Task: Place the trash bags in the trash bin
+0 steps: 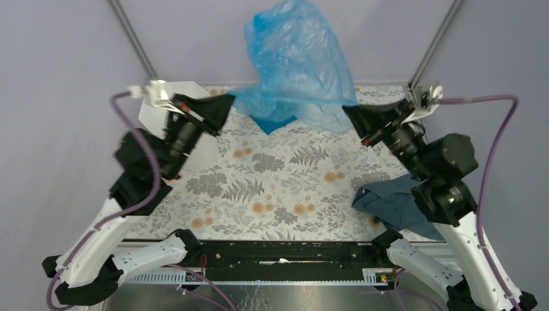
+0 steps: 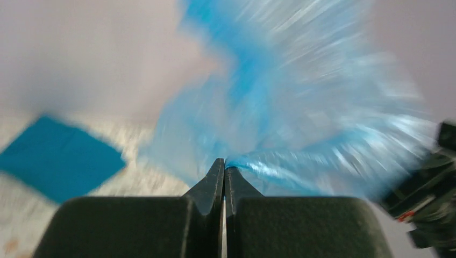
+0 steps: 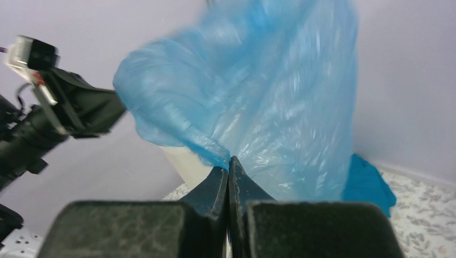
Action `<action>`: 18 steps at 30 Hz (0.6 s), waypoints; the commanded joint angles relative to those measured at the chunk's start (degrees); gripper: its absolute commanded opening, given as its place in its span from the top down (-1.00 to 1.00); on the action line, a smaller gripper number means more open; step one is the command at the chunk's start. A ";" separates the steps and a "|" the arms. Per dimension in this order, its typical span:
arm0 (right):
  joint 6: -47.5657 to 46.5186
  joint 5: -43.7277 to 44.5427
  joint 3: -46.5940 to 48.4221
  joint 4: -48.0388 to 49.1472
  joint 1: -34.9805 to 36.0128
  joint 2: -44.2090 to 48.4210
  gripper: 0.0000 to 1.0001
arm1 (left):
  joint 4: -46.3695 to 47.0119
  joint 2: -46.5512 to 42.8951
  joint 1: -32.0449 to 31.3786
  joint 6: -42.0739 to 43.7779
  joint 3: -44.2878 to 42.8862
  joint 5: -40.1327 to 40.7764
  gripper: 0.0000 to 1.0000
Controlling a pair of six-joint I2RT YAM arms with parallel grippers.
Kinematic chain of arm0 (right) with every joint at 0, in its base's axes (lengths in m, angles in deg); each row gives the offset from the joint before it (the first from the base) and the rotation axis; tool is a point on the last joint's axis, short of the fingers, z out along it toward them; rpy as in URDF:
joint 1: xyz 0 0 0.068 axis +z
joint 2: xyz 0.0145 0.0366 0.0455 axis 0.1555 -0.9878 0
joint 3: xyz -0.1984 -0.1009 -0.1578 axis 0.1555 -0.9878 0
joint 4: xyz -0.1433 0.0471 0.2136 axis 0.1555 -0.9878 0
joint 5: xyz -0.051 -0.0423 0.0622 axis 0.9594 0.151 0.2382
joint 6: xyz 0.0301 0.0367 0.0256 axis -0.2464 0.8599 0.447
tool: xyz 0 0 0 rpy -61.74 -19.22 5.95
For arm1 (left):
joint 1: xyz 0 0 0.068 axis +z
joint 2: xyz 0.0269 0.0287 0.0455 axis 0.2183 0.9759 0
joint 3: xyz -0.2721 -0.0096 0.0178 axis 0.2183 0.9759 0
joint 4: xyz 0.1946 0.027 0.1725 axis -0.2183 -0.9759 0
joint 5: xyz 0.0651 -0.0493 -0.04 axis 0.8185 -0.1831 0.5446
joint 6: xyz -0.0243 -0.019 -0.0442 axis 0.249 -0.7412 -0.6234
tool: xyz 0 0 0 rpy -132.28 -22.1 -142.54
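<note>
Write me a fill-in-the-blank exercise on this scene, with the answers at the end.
The number of grippers holding the trash bag is ___.
The left gripper and the right gripper each have their jaws ___ on its film.
The grey-blue cloth lies on the table next to the ___ arm.
The teal cloth lies under the hanging ___.
Missing words: two; shut; right; bag.

The table [image 1: 285,188], printed with grey ferns and orange flowers, carries a folded opaque teal-blue cloth [image 1: 270,122] at its far edge, a crumpled dull grey-blue cloth [image 1: 392,204] near-right, and a translucent white plastic trash bin [image 1: 207,150] far-left.
</note>
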 commanded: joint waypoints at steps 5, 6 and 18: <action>5.25 -1.59 -31.40 0.14 -0.27 -13.94 1.00 | 1.35 7.47 0.22 -15.78 37.03 -3.62 1.00; 5.37 -1.88 -31.85 0.16 -0.31 -13.58 1.00 | 0.96 7.40 0.24 -15.84 37.56 -3.77 1.00; -2.72 -3.38 12.74 -17.28 -0.25 -14.00 1.00 | -6.41 6.85 0.19 -1.20 -6.60 -12.50 1.00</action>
